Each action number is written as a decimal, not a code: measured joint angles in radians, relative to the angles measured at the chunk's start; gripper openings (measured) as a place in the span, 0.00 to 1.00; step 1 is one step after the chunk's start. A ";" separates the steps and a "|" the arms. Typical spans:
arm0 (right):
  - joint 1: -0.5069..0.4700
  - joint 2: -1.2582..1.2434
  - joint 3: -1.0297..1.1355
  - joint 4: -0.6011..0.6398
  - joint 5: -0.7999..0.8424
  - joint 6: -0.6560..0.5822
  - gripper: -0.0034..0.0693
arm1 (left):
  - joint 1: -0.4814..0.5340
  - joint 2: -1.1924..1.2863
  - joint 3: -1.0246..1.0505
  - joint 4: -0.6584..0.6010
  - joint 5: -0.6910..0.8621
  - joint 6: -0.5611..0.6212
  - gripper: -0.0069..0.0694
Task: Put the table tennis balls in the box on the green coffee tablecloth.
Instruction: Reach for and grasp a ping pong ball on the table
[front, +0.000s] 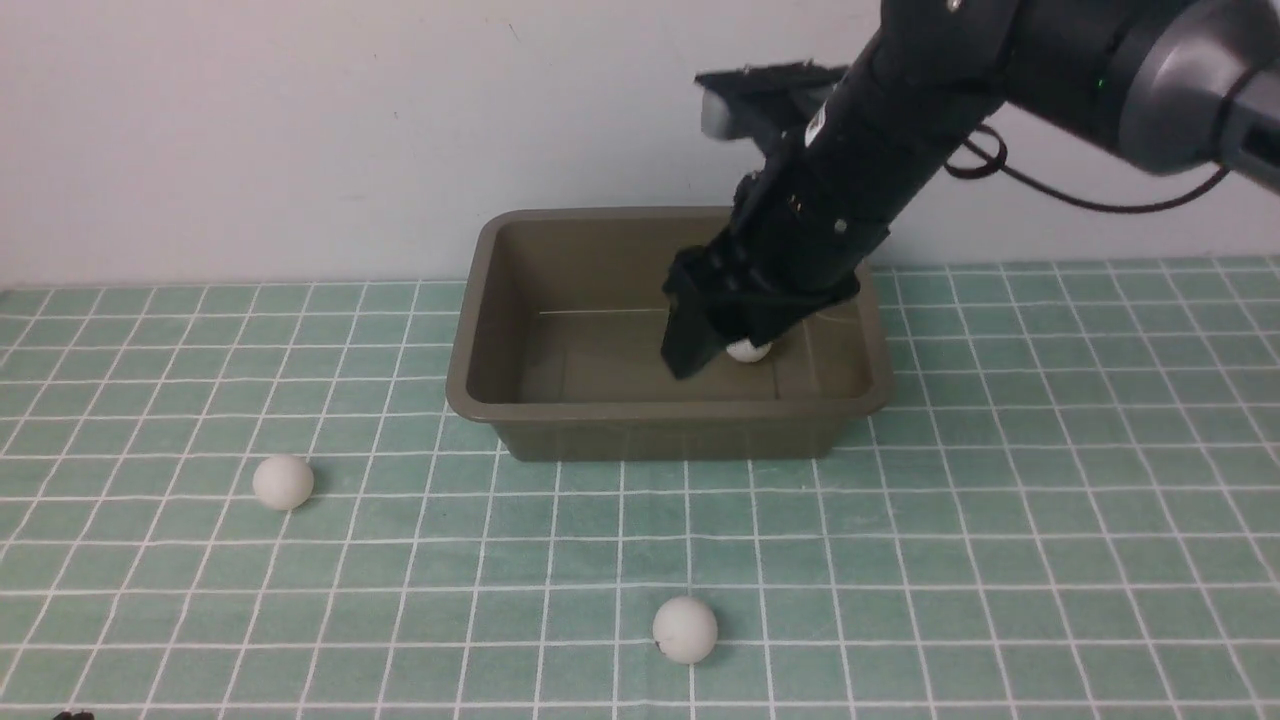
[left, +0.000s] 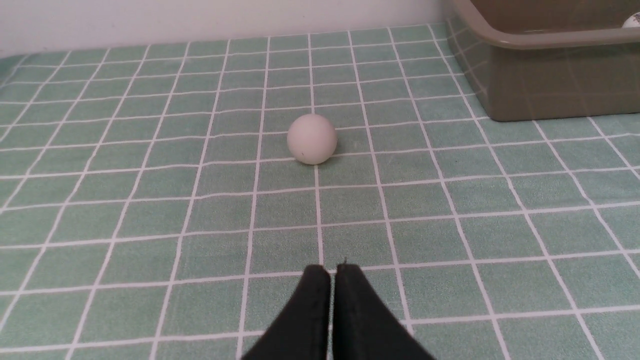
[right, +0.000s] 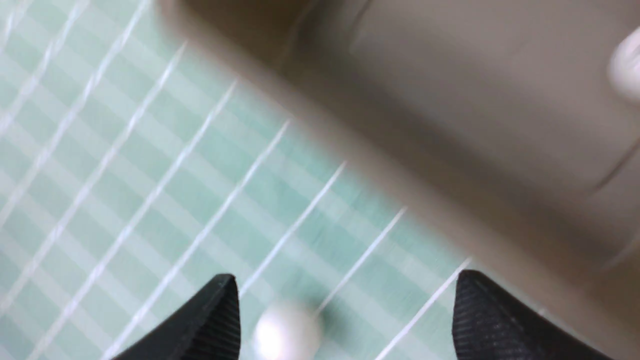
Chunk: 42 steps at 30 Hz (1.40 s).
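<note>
The right gripper (front: 716, 356) hangs high above the box (front: 480, 395), its arm slanting down from 2 o'clock in the front view with the wrist pitched steeply. Its jaws are spread wide and hold nothing; the right wrist view is blurred but shows the fingers (right: 220, 320) well apart. The boxed ball (front: 750, 351) lies on the box floor well below the fingers.

Two table tennis balls are still on the green coffee tablecloth (front: 1000, 520). The near ball (front: 685, 629) is at 6 o'clock from the box and the left ball (front: 283, 481) at 8 o'clock, both well clear of it. Being round, they have no long axis, so only their bearing matters.

The left gripper (left: 332, 272), its tips pressed together and empty, points straight at the left ball. That arm looks the nearer one for it, though it must open first. The near ball, at about 6 o'clock from the right gripper, seems that arm's likelier pick
</note>
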 joint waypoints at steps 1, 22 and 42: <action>0.014 -0.014 0.032 -0.002 0.001 -0.004 0.75 | 0.000 0.000 0.000 0.000 0.000 0.000 0.09; 0.190 -0.057 0.412 -0.105 -0.269 0.052 0.69 | 0.000 0.000 0.000 0.000 0.000 0.000 0.09; 0.190 0.015 0.412 -0.094 -0.284 0.052 0.68 | 0.000 0.000 0.000 0.000 0.000 0.000 0.09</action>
